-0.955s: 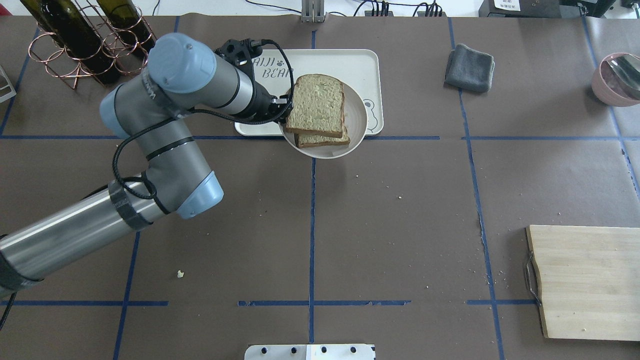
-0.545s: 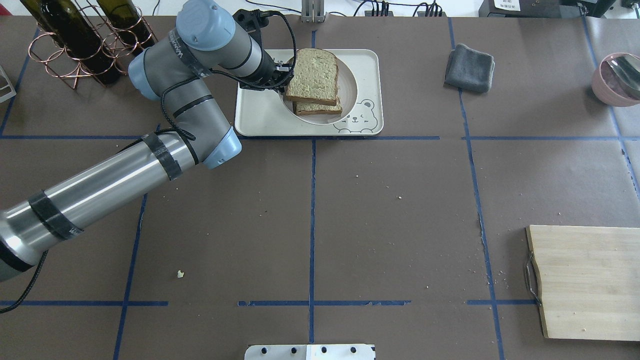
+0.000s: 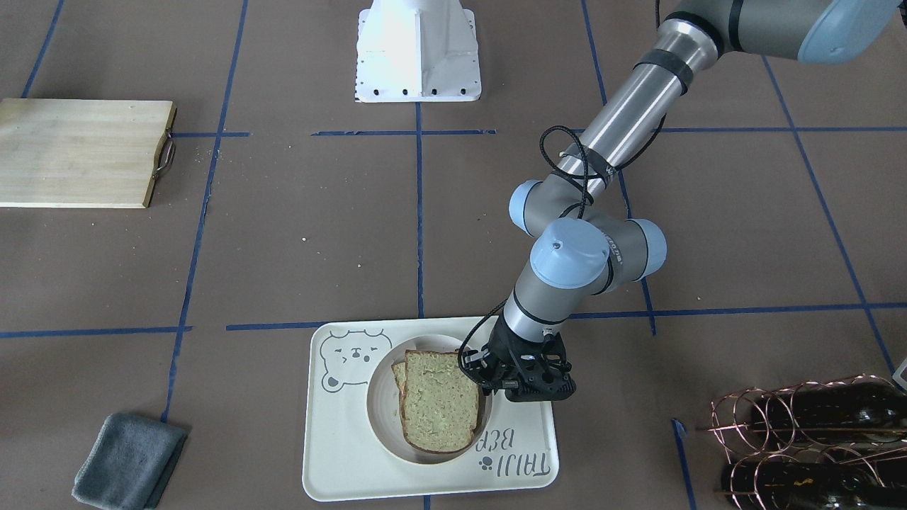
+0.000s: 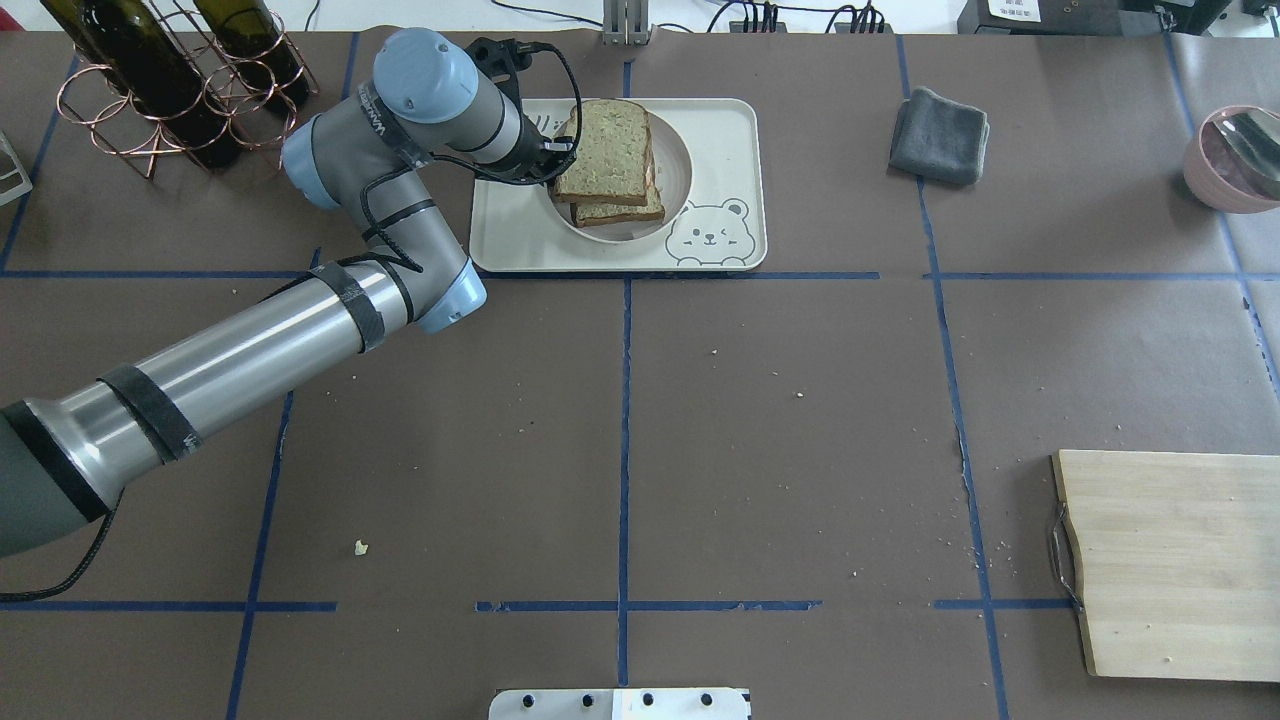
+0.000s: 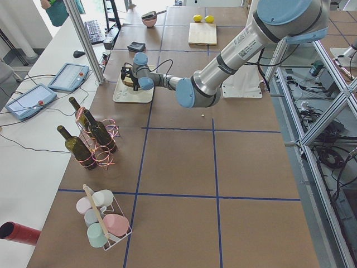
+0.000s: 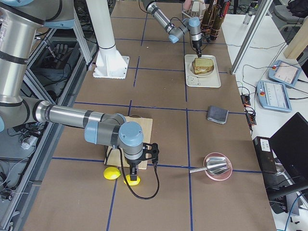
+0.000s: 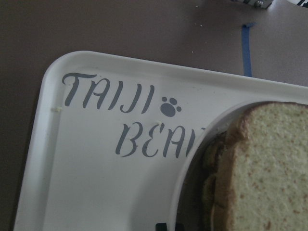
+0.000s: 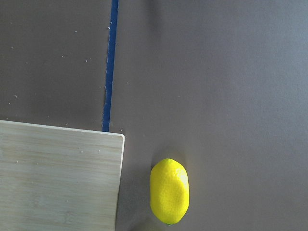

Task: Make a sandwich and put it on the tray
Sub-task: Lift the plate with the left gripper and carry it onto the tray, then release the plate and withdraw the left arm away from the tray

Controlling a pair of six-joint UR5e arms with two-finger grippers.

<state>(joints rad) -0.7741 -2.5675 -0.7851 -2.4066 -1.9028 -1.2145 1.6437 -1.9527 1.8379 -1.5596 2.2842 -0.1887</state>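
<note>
Round plate (image 4: 676,165) bearing the square, crusty sandwich (image 4: 605,150) has shifted further over the tray (image 4: 722,130), left pincer (image 4: 561,150) clamping its rim.

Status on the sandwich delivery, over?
Left gripper shut on plate rim. Right gripper above lemon, state unclear. Sandwich on plate, plate over tray, contact unclear.

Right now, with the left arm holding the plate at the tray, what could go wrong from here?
1. The sandwich has its top slice offset from the lower one, so a tilt or jolt could slide it off.
2. The left claw grips the plate only at one side of the rim, so the plate might tip or skid on the tray at release.
</note>
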